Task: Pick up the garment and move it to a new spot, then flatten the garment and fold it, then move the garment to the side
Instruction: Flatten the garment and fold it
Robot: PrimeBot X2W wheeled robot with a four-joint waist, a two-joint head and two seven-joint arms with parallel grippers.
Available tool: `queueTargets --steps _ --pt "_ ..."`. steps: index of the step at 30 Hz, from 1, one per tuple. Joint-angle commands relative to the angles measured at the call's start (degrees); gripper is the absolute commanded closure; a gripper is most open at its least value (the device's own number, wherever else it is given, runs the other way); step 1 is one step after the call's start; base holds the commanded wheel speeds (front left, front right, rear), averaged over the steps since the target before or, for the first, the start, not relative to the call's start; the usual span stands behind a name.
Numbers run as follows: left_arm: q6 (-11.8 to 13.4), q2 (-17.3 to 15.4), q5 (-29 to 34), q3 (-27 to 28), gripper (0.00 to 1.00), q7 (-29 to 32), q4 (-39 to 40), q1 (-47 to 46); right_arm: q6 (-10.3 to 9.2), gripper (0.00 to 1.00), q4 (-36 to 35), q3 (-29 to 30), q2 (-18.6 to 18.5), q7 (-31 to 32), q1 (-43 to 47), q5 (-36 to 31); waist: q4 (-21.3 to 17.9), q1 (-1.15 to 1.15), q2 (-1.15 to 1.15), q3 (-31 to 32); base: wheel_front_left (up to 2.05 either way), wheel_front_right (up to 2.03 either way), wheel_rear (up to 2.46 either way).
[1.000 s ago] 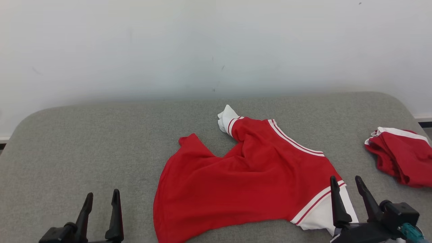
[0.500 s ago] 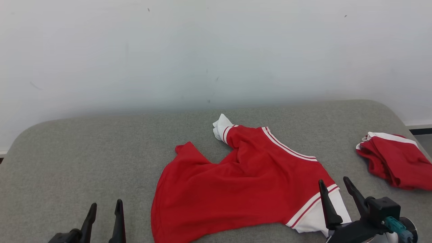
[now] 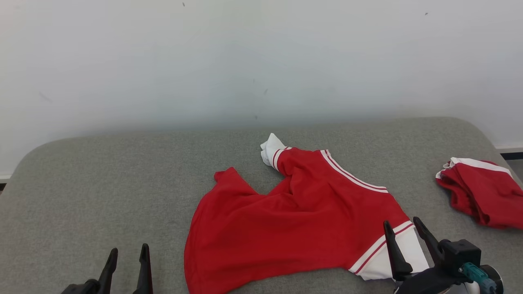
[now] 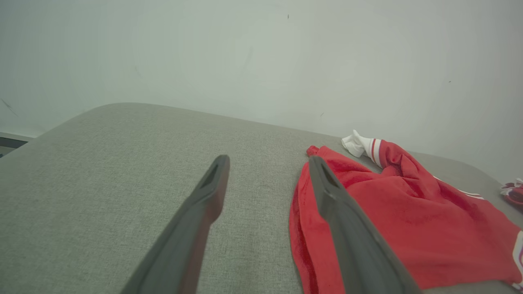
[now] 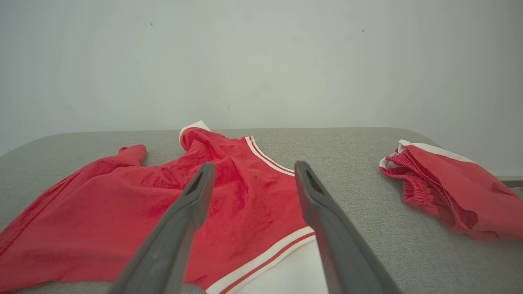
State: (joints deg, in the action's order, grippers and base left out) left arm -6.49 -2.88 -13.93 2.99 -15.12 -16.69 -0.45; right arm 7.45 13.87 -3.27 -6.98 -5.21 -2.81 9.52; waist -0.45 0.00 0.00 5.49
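Note:
The garment (image 3: 294,224) is a red shirt with white striped sleeve ends, lying crumpled in the middle of the grey padded table (image 3: 122,171). One white cuff points toward the wall; the other lies at the near right. My right gripper (image 3: 400,228) is open and hovers over that near white sleeve end (image 5: 286,273), holding nothing. My left gripper (image 3: 127,255) is open at the lower left, over bare fabric just left of the garment's (image 4: 388,220) hem. The right wrist view shows the garment (image 5: 163,204) spread under the right fingers (image 5: 192,204).
A second red and white piece of clothing (image 3: 482,192) lies bunched at the table's right edge, also seen as a bunched red heap (image 5: 445,188) in the right wrist view. A white wall (image 3: 245,61) stands behind the table. Bare grey surface spreads to the left.
The head camera has shifted a little, so the whole scene sits slightly lower. Both grippers have dropped toward the bottom edge, the right one also drifting left; both stay open.

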Motion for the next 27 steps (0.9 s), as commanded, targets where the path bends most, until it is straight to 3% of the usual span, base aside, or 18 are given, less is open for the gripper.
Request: queueTargets --steps 1,9,13,20,27 --pt "0.28 0.0 -0.18 0.04 0.0 -0.01 0.12 0.53 0.04 0.0 0.08 -0.06 0.23 0.05 0.34 0.26 -0.14 0.0 0.0 -0.18 0.0 0.0 0.0" --pt "0.8 0.0 -0.11 -0.75 0.0 -0.01 0.19 0.12 0.04 0.0 0.35 0.69 -0.4 0.78 -0.42 1.77 -0.93 0.0 0.0 -1.24 0.0 0.0 0.0" --pt "0.93 0.02 -0.16 -5.17 0.0 -0.01 0.16 1.49 0.03 0.0 1.71 2.2 -1.82 3.21 0.18 2.98 -1.69 0.0 0.0 -2.51 0.0 0.0 0.0" --pt "4.43 -0.05 -4.64 -12.63 0.0 -0.01 -6.69 2.68 0.04 0.0 6.76 4.69 -4.19 6.6 -0.1 3.76 -2.46 0.0 0.0 -5.56 0.0 0.0 0.0" --pt "5.31 -0.07 -6.53 -16.27 0.0 -0.01 -11.89 -0.85 0.04 0.0 12.69 7.33 -3.94 10.4 -3.08 4.65 -2.26 0.0 0.0 -9.27 0.0 0.0 0.0"
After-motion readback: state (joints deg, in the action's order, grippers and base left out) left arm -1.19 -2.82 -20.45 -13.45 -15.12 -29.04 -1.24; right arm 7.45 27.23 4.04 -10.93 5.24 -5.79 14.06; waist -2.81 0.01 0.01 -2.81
